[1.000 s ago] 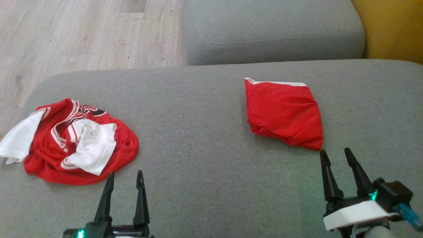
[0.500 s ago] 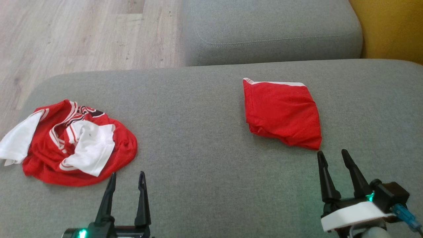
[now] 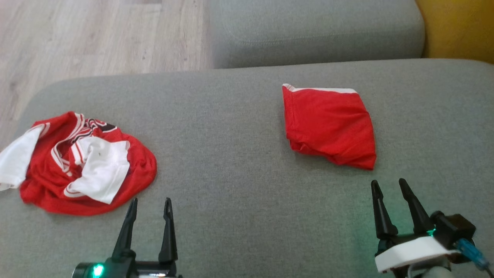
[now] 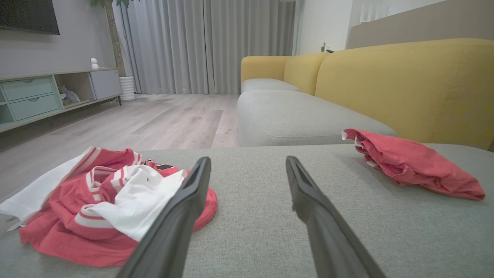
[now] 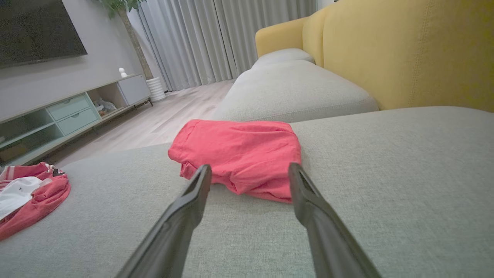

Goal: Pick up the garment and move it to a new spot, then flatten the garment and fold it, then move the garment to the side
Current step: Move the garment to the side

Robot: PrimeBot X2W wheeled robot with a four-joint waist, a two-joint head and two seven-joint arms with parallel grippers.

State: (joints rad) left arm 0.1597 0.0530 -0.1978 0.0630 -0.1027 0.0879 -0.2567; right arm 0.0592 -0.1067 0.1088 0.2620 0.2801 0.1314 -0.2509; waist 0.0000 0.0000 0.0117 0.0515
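A crumpled red and white garment [image 3: 77,162] lies in a heap at the left end of the grey seat cushion [image 3: 239,173]; it is also in the left wrist view [image 4: 104,208] and the right wrist view [image 5: 27,197]. A folded plain red garment [image 3: 330,125] rests flat at the right [image 4: 413,164] [image 5: 239,154]. My left gripper [image 3: 151,200] stands open just near of the heap's right edge, not touching it [image 4: 247,160]. My right gripper [image 3: 388,181] is open and empty a little near of the folded garment's corner [image 5: 249,166].
A second grey cushion [image 3: 316,34] lies beyond the seat, with a yellow backrest [image 3: 459,27] at the far right. Wooden floor [image 3: 96,34] drops off past the seat's far left edge. Bare cushion stretches between the two garments.
The whole head picture has shifted a little, so the camera moved. The right gripper has drawn back slightly from the folded garment. Both garments lie as before and both grippers stay open.
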